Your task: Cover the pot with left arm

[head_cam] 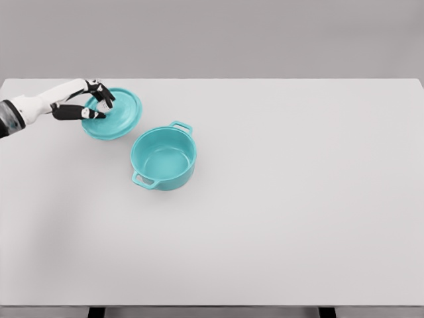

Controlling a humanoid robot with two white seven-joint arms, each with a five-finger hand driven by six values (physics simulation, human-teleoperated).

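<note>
A teal pot [163,158] with two side handles stands uncovered on the white table, left of the middle. Its round teal lid [119,114] is up and to the left of the pot, tilted, with its far edge raised. My left hand [99,105] comes in from the left edge and has its dark fingers curled around the lid's middle, where the pale knob shows between them. The lid's right edge is a short way from the pot's rim, not touching it. The right arm does not show.
The white table [298,199] spreads wide to the right and toward the front edge. A grey wall runs behind its far edge. Two dark table legs show at the bottom edge.
</note>
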